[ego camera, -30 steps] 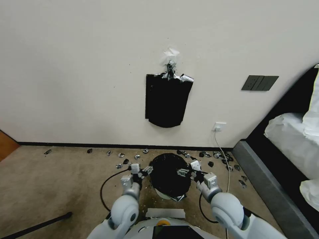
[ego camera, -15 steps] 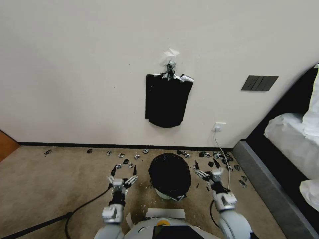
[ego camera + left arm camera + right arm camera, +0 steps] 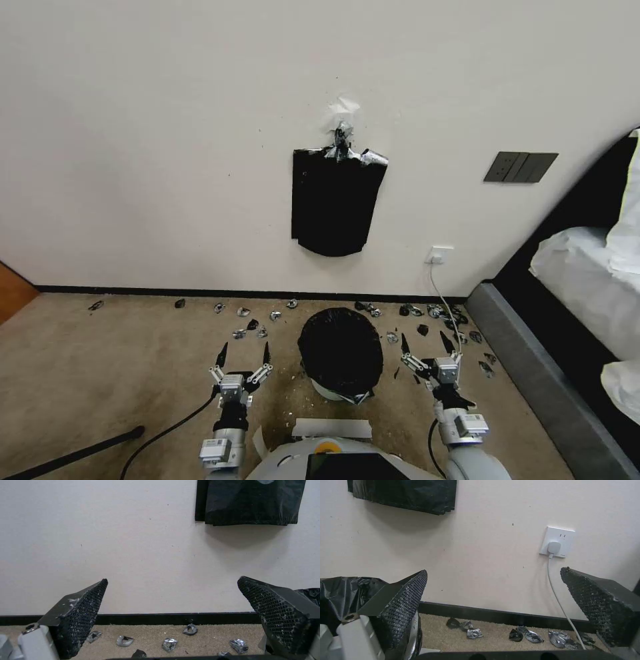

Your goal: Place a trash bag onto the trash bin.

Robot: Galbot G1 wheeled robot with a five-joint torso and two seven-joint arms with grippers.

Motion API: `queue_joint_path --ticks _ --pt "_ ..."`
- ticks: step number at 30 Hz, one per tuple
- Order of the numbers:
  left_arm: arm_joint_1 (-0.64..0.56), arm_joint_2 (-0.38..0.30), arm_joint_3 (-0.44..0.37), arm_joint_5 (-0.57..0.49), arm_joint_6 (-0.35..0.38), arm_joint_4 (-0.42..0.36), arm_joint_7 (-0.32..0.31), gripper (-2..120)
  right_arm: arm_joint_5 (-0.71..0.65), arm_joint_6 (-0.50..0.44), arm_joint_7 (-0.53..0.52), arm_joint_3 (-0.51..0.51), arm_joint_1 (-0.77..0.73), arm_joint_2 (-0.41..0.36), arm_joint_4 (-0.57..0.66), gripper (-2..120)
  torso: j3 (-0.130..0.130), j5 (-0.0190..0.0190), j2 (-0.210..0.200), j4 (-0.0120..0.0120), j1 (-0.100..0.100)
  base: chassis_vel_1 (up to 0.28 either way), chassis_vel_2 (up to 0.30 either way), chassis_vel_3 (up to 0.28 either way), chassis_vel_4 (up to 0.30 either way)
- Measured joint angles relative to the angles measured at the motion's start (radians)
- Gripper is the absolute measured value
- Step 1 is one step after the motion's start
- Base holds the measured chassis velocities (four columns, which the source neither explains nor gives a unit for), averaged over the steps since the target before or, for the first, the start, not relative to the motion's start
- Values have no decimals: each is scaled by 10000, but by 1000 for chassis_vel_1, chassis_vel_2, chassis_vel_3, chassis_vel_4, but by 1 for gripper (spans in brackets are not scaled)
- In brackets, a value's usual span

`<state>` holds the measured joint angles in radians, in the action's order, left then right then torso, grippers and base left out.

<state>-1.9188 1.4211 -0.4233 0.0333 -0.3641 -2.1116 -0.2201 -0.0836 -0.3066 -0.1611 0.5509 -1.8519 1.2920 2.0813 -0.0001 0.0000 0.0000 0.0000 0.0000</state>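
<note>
A cream bin (image 3: 331, 391) stands on the carpet near the wall, its top covered by the black bag (image 3: 340, 347) draped over its rim. The left gripper (image 3: 243, 349) hangs left of the bin, the right gripper (image 3: 425, 343) right of it, both with fingers spread apart, holding nothing, clear of the bag.

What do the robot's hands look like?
Each gripper, left gripper and right gripper, has two pointed black fingers with bumpy mesh pads, on silver-white metal wrists. Black cables trail from the wrists.
</note>
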Motion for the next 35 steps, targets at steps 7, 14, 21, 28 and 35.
queue_joint_path --ticks 7,14,21,28,35 --pt "13 -7 12 -22 25 1 -12 100 -18 28 -6 -12 11 -12 7 100 0 0 0 0 0 0 0 0 0" --pt "20 -12 18 -37 37 1 -21 100 -30 46 -12 -19 19 -19 14 100 1 0 0 0 0 0 0 0 0" --pt "23 -16 22 -43 46 1 -28 100 -34 54 -16 -24 23 -22 20 100 1 0 0 0 0 0 0 0 0" --pt "24 -18 25 -49 54 0 -29 100 -42 60 -20 -28 23 -27 21 100 1 0 0 0 0 0 0 0 0" --pt "23 -18 26 -52 57 0 -30 100 -47 64 -21 -29 23 -28 22 100 1 0 0 0 1 0 0 0 0"
